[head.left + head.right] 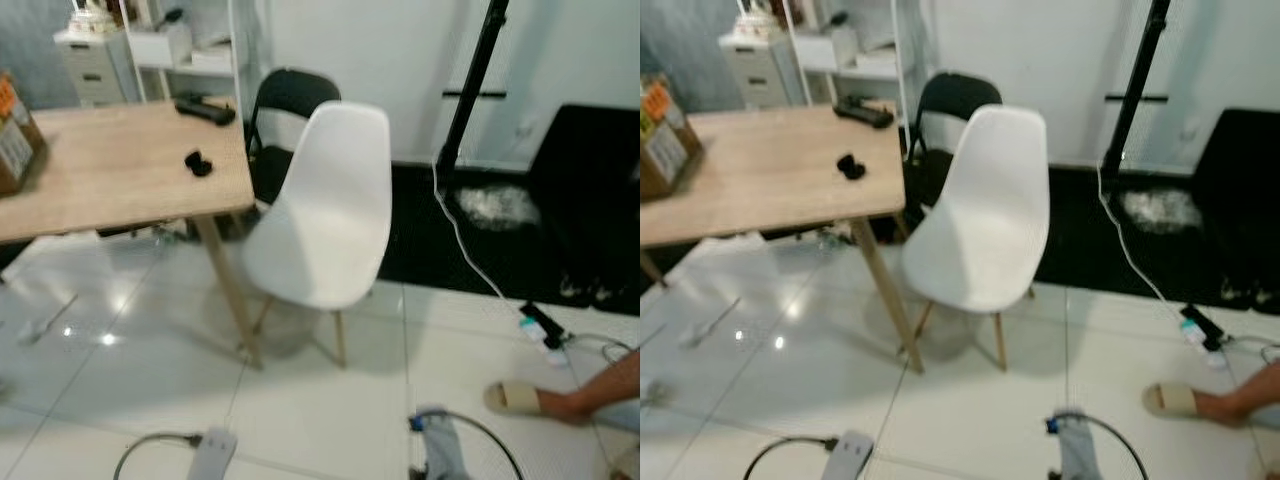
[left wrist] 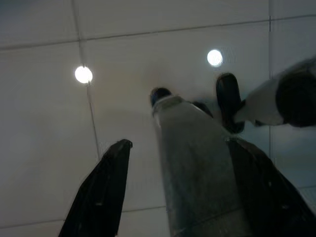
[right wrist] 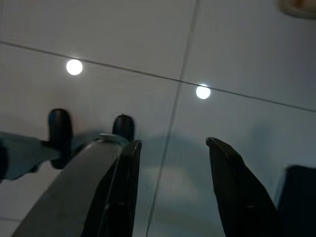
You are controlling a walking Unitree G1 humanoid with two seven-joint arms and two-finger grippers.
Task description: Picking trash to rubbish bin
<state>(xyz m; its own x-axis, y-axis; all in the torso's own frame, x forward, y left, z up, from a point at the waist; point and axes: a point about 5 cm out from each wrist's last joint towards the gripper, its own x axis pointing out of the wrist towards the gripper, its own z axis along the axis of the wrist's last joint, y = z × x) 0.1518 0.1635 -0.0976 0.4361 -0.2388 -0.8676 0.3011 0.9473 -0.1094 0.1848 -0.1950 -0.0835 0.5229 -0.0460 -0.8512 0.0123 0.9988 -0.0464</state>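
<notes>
Both grippers, left [image 2: 175, 192] and right [image 3: 173, 185], fingers apart over tiles; two chairs [image 1: 325, 215] beyond.

Wooden surface [image 1: 110, 170] and white tile floor [image 1: 320, 410]
A cardboard box [image 1: 15, 135], a small black thing [image 1: 198, 162] and a black remote [image 1: 205, 109] lie on the surface. A white chair [image 1: 325, 215] stands on the floor.
</notes>
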